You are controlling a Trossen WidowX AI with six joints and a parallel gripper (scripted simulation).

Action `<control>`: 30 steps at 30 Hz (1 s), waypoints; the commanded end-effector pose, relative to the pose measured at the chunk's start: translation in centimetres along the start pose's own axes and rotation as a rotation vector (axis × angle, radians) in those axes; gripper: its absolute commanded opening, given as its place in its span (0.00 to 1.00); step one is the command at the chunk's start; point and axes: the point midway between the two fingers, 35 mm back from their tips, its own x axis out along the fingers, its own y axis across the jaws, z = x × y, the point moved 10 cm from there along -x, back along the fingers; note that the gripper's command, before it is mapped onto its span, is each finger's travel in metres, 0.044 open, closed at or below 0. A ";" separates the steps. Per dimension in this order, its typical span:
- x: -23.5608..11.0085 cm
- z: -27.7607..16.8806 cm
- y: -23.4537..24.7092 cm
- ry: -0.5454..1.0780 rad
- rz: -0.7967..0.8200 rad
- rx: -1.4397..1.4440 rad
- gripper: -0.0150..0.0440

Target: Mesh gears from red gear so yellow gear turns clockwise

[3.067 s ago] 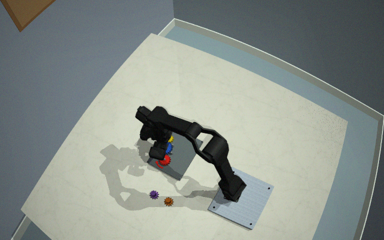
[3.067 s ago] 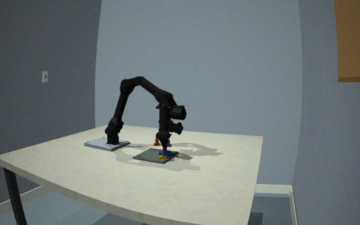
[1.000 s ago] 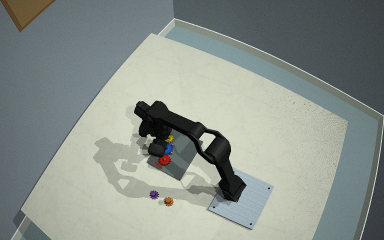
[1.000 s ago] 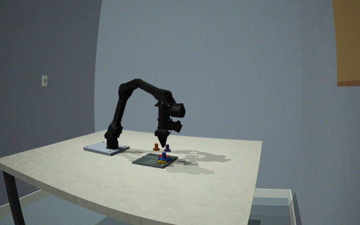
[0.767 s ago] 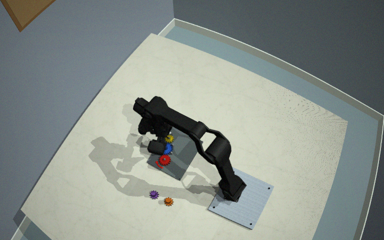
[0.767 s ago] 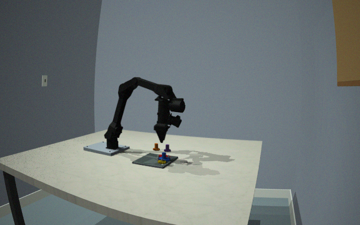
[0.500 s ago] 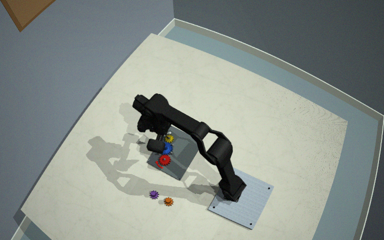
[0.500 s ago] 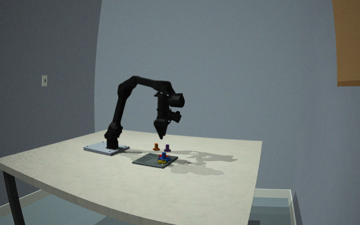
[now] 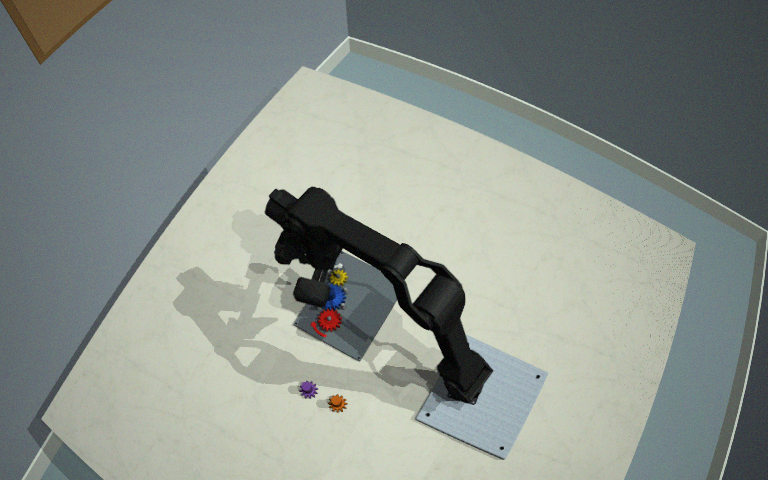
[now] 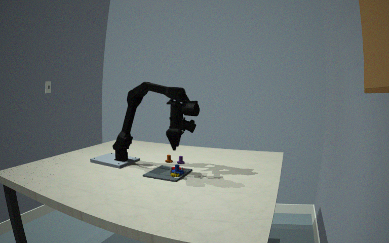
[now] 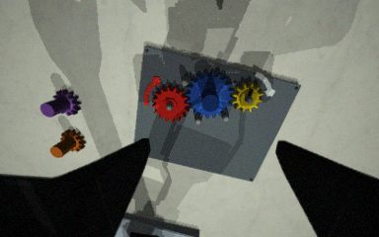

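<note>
In the exterior view, a small white wall plate (image 10: 48,87) is seen far left of the pincer (image 9: 321,276) (image 10: 174,149) (image 11: 213,144) and higher up. A big brown box shape (image 9: 53,25) (image 10: 375,45) is seen far right and higher. Blue-grey floor (image 9: 668,339) (image 10: 57,226) is seen below the pincer, edged by a pale strip (image 9: 538,112) (image 10: 295,208) along the walls.

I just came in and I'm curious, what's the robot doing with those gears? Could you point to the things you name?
The robot's open gripper (image 10: 174,149) (image 11: 211,145) is above the grey board (image 9: 370,316) (image 10: 156,173) (image 11: 197,150), holding nothing. On the board, a blue gear (image 9: 336,297) (image 10: 177,168) (image 11: 209,94) sits between the red gear (image 9: 329,322) (image 11: 173,102) and yellow gear (image 9: 340,279) (image 10: 174,174) (image 11: 248,97). Purple (image 9: 308,389) (image 10: 180,159) (image 11: 61,104) and orange gears (image 9: 337,403) (image 10: 168,159) (image 11: 68,143) stand on the table.
</note>
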 end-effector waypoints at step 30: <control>-0.5 0.7 3.4 -0.007 -0.001 -0.004 1.00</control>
